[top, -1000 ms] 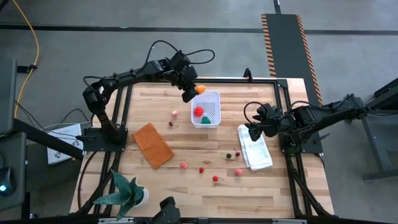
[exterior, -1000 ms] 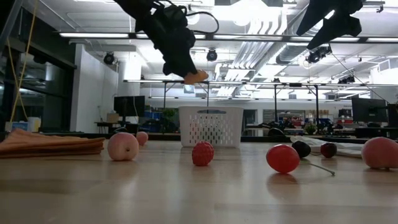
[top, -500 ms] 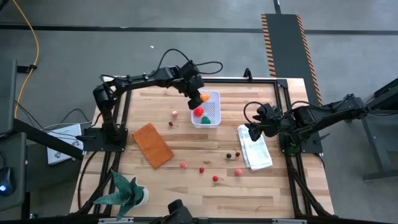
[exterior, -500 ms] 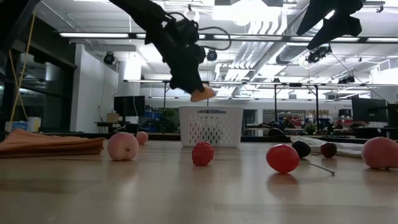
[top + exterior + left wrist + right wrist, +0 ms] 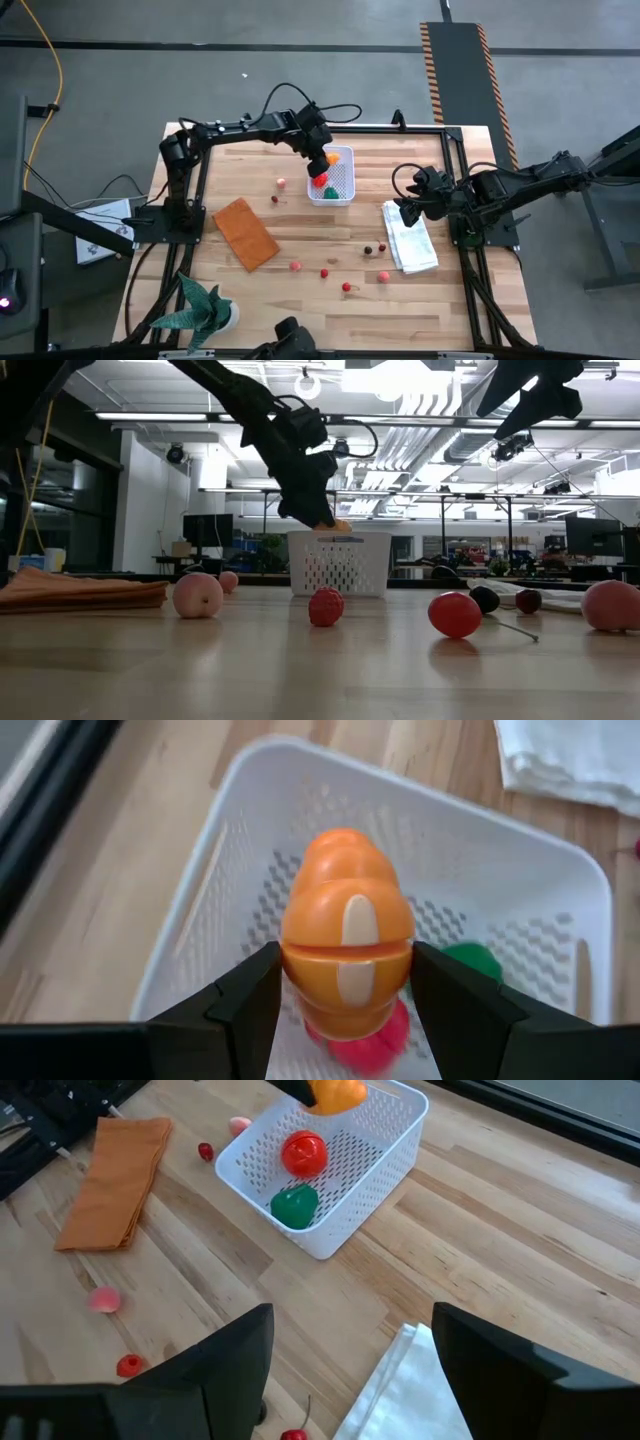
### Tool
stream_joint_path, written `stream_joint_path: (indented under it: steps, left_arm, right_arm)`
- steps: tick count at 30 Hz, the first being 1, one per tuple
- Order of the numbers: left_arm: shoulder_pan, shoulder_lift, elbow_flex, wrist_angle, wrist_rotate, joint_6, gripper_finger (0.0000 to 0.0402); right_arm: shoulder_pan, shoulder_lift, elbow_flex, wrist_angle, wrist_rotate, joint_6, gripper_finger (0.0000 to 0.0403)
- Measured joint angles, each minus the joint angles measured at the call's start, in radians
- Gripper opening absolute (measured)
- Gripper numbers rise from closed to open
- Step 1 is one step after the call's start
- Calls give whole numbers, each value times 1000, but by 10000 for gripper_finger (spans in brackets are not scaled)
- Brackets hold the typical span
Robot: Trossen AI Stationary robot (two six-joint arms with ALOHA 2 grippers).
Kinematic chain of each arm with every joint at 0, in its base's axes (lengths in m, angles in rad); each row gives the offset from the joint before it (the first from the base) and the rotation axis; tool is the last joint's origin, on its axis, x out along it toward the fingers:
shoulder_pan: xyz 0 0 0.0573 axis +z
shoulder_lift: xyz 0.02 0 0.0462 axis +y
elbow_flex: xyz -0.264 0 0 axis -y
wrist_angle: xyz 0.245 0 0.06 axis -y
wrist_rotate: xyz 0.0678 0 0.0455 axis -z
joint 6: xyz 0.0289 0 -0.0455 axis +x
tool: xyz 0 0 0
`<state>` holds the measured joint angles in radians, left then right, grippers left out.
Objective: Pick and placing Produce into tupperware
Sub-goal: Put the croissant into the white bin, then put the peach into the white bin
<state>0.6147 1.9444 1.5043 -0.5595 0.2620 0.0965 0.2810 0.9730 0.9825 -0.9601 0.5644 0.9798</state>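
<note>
The left gripper (image 5: 345,982) is clutching the orange bell pepper directly above the tub (image 5: 343,182), seemingly just over its rim; the right gripper (image 5: 350,1350) is waiting unclenched nearby.

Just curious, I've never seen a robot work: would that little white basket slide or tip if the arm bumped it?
Probably slide. The basket looks like thin, perforated plastic, so likely light, and the wooden table looks smooth. Tipping seems less likely: it is low and wide, and the red ball and green piece weigh its bottom a little.
</note>
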Motion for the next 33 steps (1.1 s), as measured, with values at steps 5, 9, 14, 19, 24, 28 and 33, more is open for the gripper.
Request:
stream_joint_path:
  steps: [5, 9, 14, 19, 24, 28, 33]
  left_arm:
    - [0, 22, 0, -12, 0, -1, 199]
    - [-4, 32, 0, -5, -3, 0, 199]
    - [-6, 33, 0, -2, -12, 1, 199]
    - [-6, 33, 0, 22, -11, -5, 200]
    - [-6, 33, 0, 33, -10, -23, 215]
    - [-6, 33, 0, 40, -10, -23, 238]
    - [-6, 33, 0, 39, -10, -24, 259]
  right_arm:
    - [0, 0, 0, 0, 0, 10, 263]
    - [0, 0, 0, 0, 0, 11, 263]
    - [0, 0, 0, -1, 0, 11, 263]
    - [0, 0, 0, -1, 0, 10, 263]
    - [0, 0, 0, -1, 0, 9, 263]
    - [0, 0, 0, -1, 0, 8, 263]
    - [0, 0, 0, -1, 0, 7, 263]
